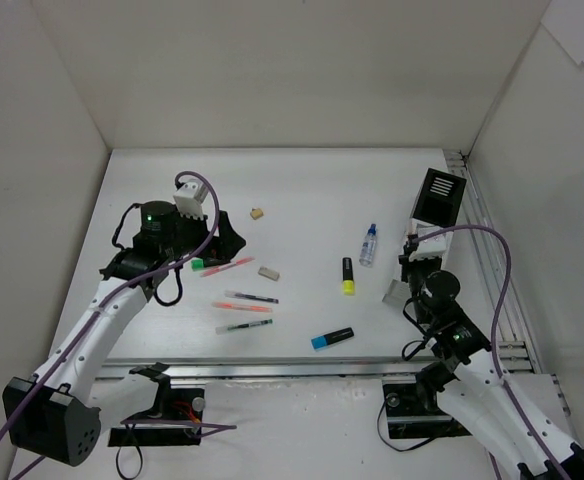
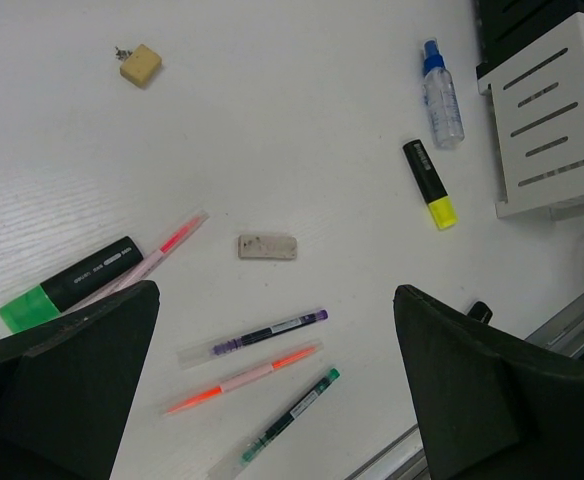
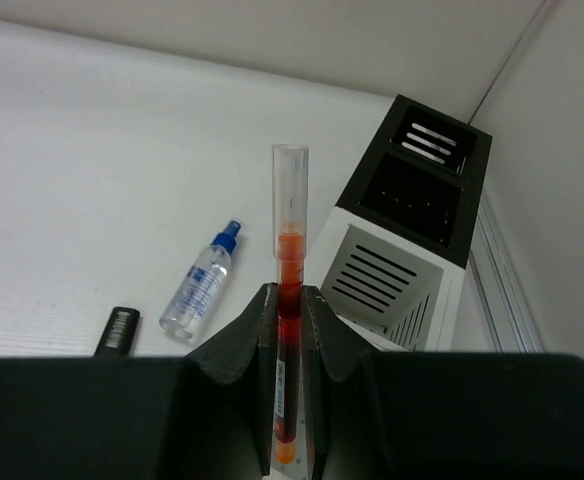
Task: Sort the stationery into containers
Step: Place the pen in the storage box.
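My right gripper (image 3: 290,295) is shut on a red-orange pen (image 3: 290,260) with a clear cap, held upright just in front of the organizer (image 3: 387,270), which has white slotted sections near and a black one (image 1: 440,197) far. My left gripper (image 2: 277,295) is open and empty above the loose pens: purple (image 2: 267,333), orange (image 2: 242,377), green (image 2: 292,412) and pink (image 2: 162,250). A green highlighter (image 2: 67,285) lies by its left finger. A white eraser (image 2: 267,246), a tan eraser (image 2: 140,64), a yellow highlighter (image 2: 430,183) and a spray bottle (image 2: 440,95) lie beyond.
A blue highlighter (image 1: 332,339) lies near the table's front edge. White walls enclose the table on the left, back and right. A metal rail (image 1: 497,300) runs along the right side next to the organizer.
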You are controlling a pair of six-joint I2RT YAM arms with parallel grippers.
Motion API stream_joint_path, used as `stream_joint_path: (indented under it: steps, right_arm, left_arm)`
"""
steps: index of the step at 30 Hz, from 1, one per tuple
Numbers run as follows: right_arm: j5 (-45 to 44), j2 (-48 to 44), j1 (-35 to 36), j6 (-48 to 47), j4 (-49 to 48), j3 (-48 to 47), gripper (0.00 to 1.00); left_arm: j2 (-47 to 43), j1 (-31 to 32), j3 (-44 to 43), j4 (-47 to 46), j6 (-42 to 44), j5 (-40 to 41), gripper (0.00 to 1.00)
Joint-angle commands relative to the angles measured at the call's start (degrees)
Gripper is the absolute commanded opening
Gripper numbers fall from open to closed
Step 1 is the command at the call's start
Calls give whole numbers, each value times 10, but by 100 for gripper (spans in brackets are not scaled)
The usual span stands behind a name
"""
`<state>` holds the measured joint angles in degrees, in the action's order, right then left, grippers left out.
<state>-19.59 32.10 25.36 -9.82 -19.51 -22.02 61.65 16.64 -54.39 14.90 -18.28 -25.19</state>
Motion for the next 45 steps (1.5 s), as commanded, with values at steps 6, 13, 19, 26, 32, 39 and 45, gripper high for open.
stream_joint_path:
  steps: [6,13,19,26,32,39,45]
  right_arm:
    - [-55,53,-20,-10,-92,6,0]
    - [-87,53,-27,28,-79,30,3]
    - [-85,39,-30,63,-53,40,12]
    - [-91,14,-30,82,-23,33,28]
    - [-81,-12,-30,92,24,3,36]
    - [43,-11,-30,72,111,-107,78]
    - [169,174,45,7,137,-225,98]
  left_arm:
    - [-19,-4,8,-43,16,15,99]
    - [-16,-14,9,-36,17,23,99]
    - [-16,-20,12,-36,18,22,99]
    - [-21,-20,10,-35,16,17,100]
    - [-24,-20,6,-29,17,17,100]
    - [-37,-20,7,-13,11,32,99]
    - [-62,-30,9,52,-36,80,99]
